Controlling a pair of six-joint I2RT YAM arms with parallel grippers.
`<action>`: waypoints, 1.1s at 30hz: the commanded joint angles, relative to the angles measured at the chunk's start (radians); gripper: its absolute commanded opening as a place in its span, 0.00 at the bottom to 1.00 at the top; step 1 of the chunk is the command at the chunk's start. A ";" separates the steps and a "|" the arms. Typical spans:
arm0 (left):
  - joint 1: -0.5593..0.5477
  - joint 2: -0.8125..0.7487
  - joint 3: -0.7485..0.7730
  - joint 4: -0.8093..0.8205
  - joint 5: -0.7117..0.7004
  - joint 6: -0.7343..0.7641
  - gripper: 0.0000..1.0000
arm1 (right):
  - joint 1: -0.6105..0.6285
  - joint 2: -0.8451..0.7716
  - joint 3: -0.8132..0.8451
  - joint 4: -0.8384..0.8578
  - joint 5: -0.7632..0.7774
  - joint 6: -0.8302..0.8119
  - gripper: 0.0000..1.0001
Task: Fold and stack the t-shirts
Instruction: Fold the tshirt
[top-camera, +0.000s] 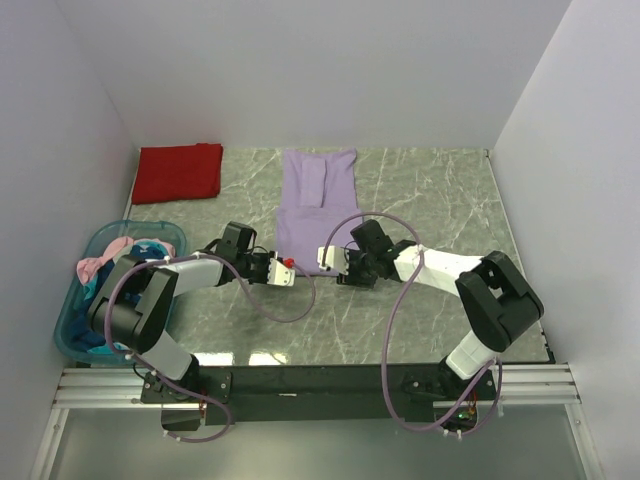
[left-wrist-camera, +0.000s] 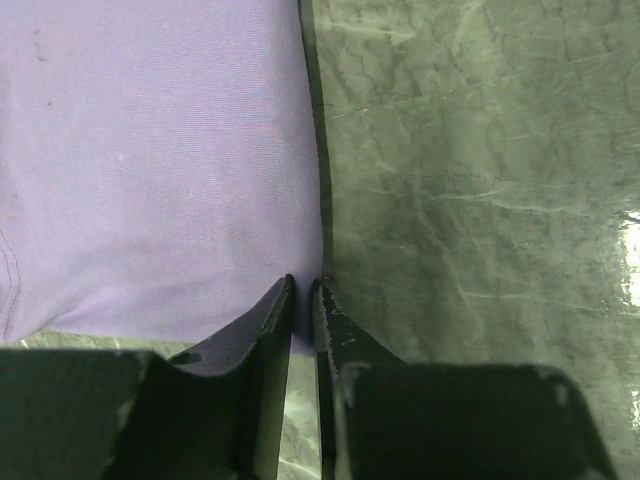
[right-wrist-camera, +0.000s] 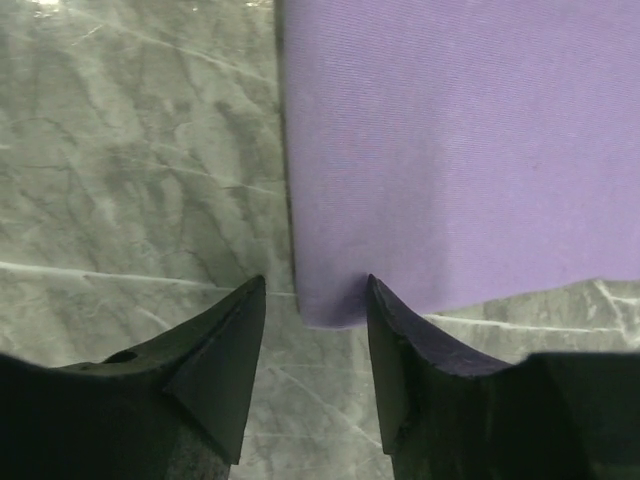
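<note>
Table (top-camera: 440, 200): a flat top with a green-grey marbled pattern and pale veins. It is glossy enough to show white glare at the edge of both wrist views.
Light purple t-shirt (top-camera: 318, 205): soft, matte, fine-knit cloth folded into a long narrow strip at the upper centre of the top view. A smaller panel is folded over its far half. Its near end reaches down to the two grippers.
Red t-shirt (top-camera: 180, 172): a smooth, neat rectangle lying flat at the upper left, well apart from the purple one.
Tub (top-camera: 68, 330): translucent teal plastic with rounded corners, at the left edge. It holds a crumpled heap of cloth.
Pink t-shirt (top-camera: 100, 265): bunched over the tub's far left rim, with blue and teal cloth beside it.
Left gripper (left-wrist-camera: 304, 290): dark, wedge-shaped fingers with scuffed edges. They are drawn almost together on the near corner of the purple cloth, and a sliver of purple shows between the tips.
Right gripper (right-wrist-camera: 315, 290): dark, tapered fingers held apart. They straddle the rounded near corner of the purple cloth and do not close on it.
Cloth edge: straight and doubled in the left wrist view, casting a thin dark shadow on the marble.
Writing: no brand or text can be read. The left wrist housing carries only a small red dot (top-camera: 288, 262).
</note>
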 joint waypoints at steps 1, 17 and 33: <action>-0.002 0.016 0.027 -0.040 0.001 0.019 0.20 | 0.002 0.041 0.030 -0.095 -0.015 0.006 0.49; 0.055 -0.113 0.133 -0.260 0.084 -0.125 0.01 | -0.085 -0.018 0.217 -0.239 -0.020 0.107 0.00; -0.006 -0.428 0.187 -0.779 0.110 -0.073 0.00 | -0.027 -0.386 0.164 -0.524 -0.088 0.176 0.00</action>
